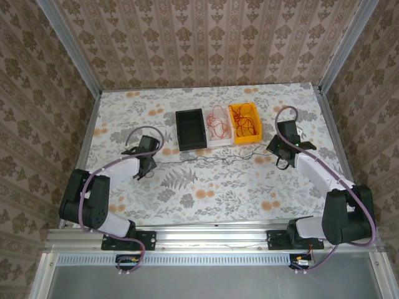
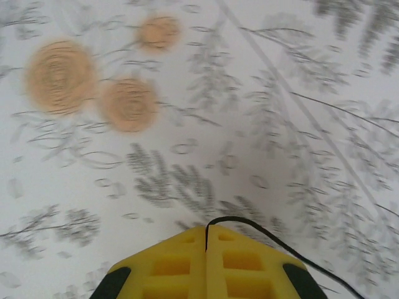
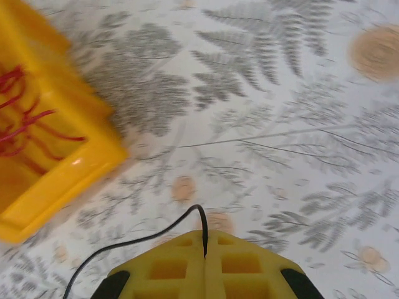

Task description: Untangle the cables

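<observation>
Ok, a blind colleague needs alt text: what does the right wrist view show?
Yellow jaws shut on a thin black cable that curves away left over a floral table. A yellow bin holding red wires sits at the left edge.

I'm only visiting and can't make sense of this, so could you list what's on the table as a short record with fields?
left hand: shut on black cable
right hand: shut on the same cable's other end
black cable: stretched across the table between the hands
black bin: looks empty
white bin: red wires
yellow bin: red wires too
</observation>
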Action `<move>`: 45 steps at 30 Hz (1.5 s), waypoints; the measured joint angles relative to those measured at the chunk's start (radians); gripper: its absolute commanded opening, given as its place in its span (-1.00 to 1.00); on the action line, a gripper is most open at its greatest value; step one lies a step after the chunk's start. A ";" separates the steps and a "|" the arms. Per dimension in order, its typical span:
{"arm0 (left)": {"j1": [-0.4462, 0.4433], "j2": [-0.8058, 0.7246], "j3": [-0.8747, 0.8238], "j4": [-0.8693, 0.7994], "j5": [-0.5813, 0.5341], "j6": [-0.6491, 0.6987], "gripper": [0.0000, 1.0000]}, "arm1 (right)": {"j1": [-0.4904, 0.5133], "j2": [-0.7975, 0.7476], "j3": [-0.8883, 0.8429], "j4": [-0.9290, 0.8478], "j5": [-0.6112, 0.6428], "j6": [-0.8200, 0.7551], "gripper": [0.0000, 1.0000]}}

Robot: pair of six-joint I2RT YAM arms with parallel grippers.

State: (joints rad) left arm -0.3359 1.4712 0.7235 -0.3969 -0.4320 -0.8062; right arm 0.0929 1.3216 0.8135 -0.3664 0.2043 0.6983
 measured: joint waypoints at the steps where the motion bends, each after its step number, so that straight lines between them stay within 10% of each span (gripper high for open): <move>1: 0.011 0.000 0.013 -0.032 -0.013 -0.019 -1.00 | -0.018 -0.004 -0.011 -0.005 0.003 0.013 -0.96; 13: 0.242 -0.134 0.027 -0.180 -0.065 -0.129 -1.00 | -0.277 -0.038 -0.060 -0.020 0.002 0.038 -0.96; 27: 0.287 -0.183 0.018 -0.174 -0.060 -0.079 -1.00 | -0.362 -0.052 -0.061 -0.016 -0.011 -0.010 -0.91; 35: 0.155 -0.221 -0.109 0.166 0.149 -0.032 -1.00 | -0.043 -0.128 0.077 0.013 -0.051 -0.121 -0.87; 45: -0.042 -0.132 -0.102 0.256 0.114 -0.093 -1.00 | 0.203 -0.042 0.543 0.127 -0.167 -0.199 -0.84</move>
State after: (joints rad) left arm -0.3782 1.3396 0.6212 -0.1410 -0.3183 -0.8993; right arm 0.2962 1.2793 1.3567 -0.2390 0.0372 0.4992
